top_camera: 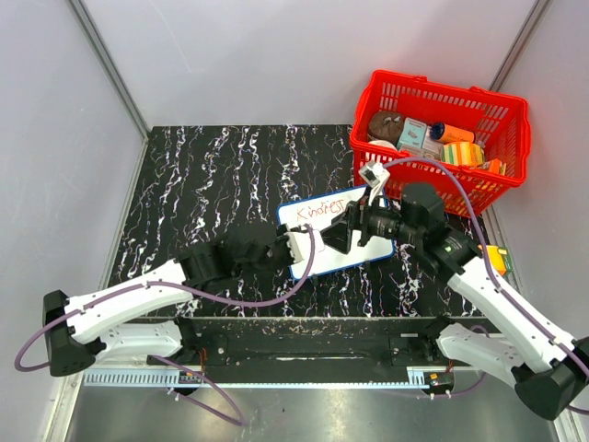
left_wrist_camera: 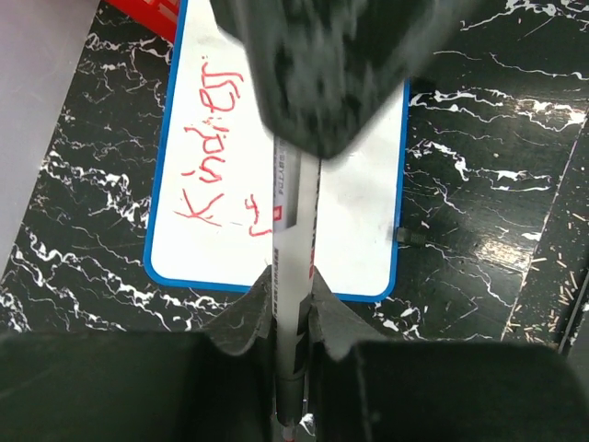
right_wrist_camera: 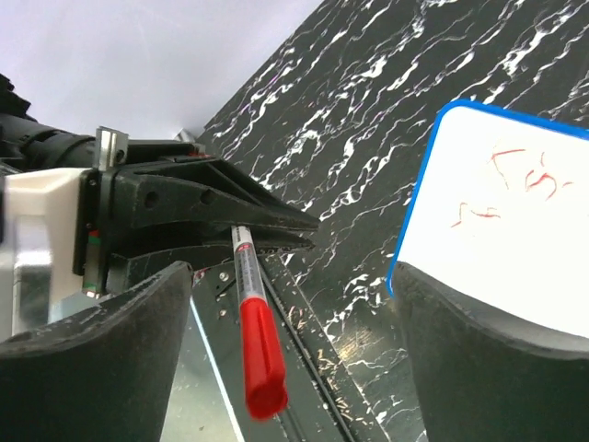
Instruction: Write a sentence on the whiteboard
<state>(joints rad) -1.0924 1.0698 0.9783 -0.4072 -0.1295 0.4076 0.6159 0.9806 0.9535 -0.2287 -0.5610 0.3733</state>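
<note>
left end effector (left_wrist_camera: 293, 293) pinching red-capped grey plastic marker (right_wrist_camera: 253, 313); right end effector (top_camera: 339, 237) spread, over blue-framed white rectangular whiteboard (left_wrist_camera: 359, 203).

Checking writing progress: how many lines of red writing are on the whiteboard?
2. The first line, roughly "Kindness", runs along the far edge of the whiteboard; a short second line starts beneath its first letters. The pen may hide more.
</note>
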